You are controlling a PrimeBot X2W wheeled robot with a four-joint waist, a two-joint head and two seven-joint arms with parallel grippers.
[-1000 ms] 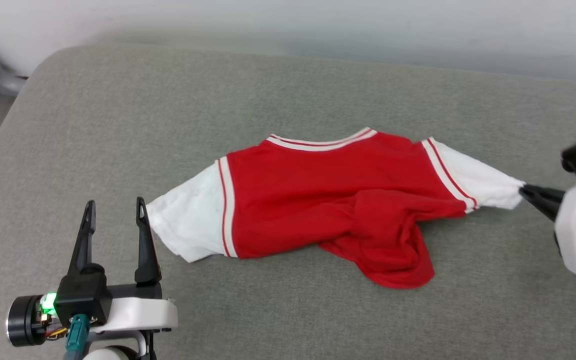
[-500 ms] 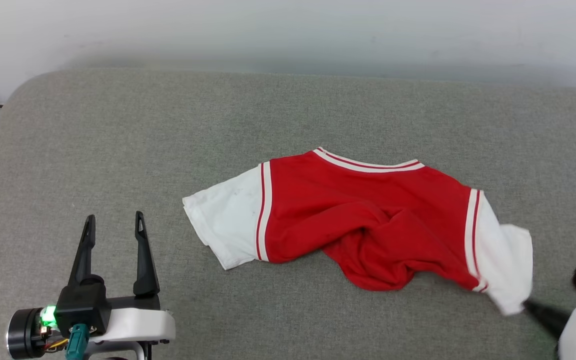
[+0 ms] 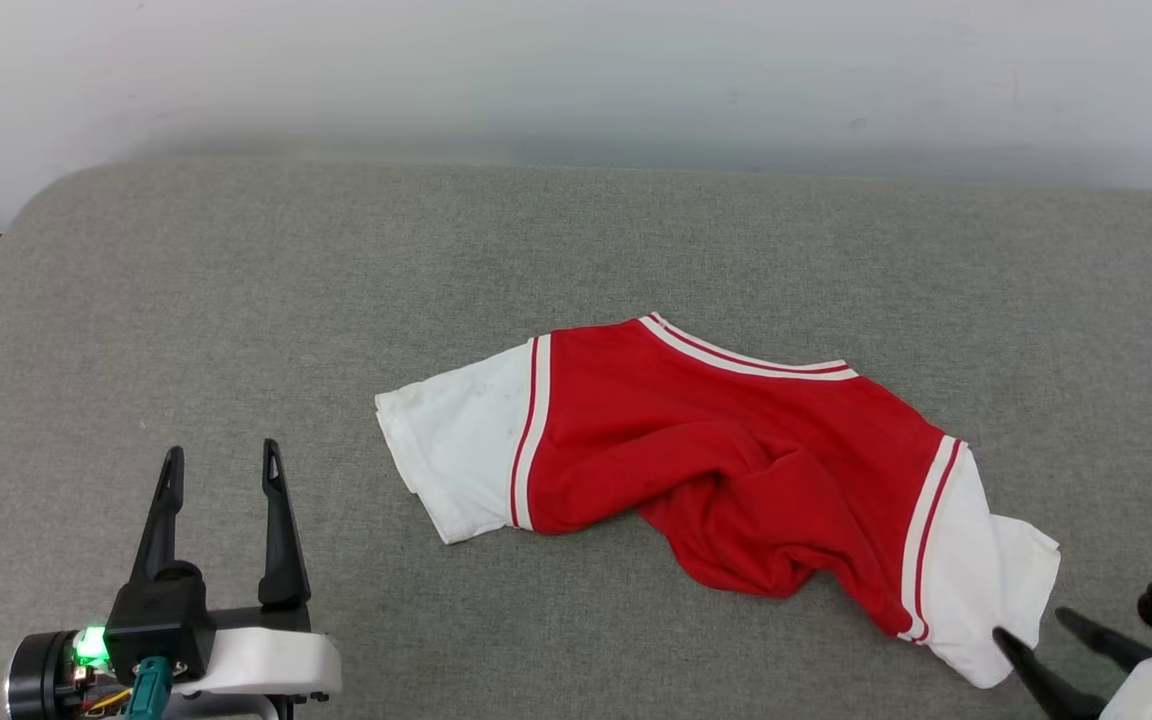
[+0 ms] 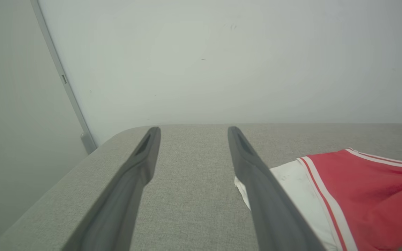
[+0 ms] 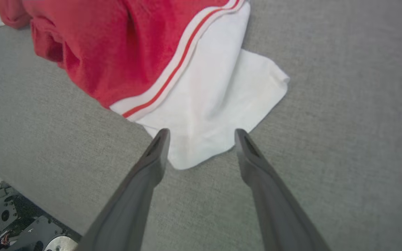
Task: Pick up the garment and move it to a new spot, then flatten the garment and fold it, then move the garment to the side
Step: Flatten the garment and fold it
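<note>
A grey upholstered cushion (image 3: 236,300) fills the scene, with a pale wall (image 3: 576,80) behind it. A red T-shirt (image 3: 736,440) lies across the middle of the cushion, collar toward the wall and lower half bunched in folds. The right gripper (image 3: 1030,622) has its fingers spread wide at the edge of one white sleeve (image 3: 986,590), not pinching it. The left gripper (image 3: 221,452) has its fingers wide and empty, near the other sleeve (image 3: 456,450). Flattening, folding and moving the shirt aside all appear still to do.

Grey fabric cushion (image 3: 236,300) against a pale wall (image 3: 576,70), grey metal post (image 4: 69,94) at its corner.
</note>
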